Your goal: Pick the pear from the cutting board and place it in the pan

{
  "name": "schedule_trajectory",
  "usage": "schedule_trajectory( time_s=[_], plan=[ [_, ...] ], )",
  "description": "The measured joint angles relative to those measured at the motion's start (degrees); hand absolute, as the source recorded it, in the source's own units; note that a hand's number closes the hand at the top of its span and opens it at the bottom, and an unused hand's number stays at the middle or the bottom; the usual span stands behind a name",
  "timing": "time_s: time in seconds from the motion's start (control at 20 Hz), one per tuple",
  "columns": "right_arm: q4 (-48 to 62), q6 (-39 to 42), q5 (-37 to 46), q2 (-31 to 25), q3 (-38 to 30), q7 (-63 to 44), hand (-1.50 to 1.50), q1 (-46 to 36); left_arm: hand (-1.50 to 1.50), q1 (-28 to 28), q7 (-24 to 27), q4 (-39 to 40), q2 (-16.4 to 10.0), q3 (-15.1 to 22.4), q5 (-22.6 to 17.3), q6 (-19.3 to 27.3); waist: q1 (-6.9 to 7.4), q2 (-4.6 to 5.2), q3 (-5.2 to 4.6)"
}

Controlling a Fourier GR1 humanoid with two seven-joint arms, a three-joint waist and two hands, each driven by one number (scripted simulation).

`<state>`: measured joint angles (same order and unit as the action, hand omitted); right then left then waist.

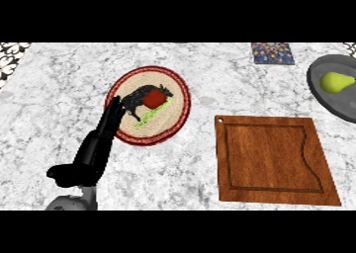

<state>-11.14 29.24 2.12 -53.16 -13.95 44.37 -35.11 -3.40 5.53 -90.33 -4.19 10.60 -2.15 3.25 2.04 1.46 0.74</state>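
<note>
The black left hand (97,148) is resting open at the view's left on the grey forearm, fingers pointing straight up the white marble counter (57,99), tips overlapping the round woven red-rimmed plate (182,117). The yellow-green pear (335,81) is lying well apart, far right, inside the round grey pan (345,108), beyond the brown wooden cutting board (272,158)

One pear (336,81), one pan (343,107), one cutting board (272,160), one plate (177,106).
</note>
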Motion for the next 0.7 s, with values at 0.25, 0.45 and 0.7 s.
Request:
schedule_trajectory(
  time_s=[0.25, 0.45, 0.7],
  plan=[
    [-1.97, -0.36, 0.14, -0.30, 0.62, 1.22, -1.50, 3.08, 0.00, 0.28, 0.34, -0.13, -0.06, -0.31, -0.18, -0.10, -0.09, -0.12, -0.01],
    [-2.95, -1.29, 0.08, -0.45, 0.83, 1.83, -1.50, 4.36, 0.00, 0.66, 0.31, -0.34, -0.01, 0.12, -0.04, -0.34, 0.14, -0.17, -0.03],
    [-3.68, -2.45, 0.44, -0.56, 1.45, 2.96, -1.50, 5.86, 0.00, 0.45, 0.09, -0.23, -0.10, -0.01, -0.17, -0.59, 0.30, -0.16, -0.04]
  ],
)
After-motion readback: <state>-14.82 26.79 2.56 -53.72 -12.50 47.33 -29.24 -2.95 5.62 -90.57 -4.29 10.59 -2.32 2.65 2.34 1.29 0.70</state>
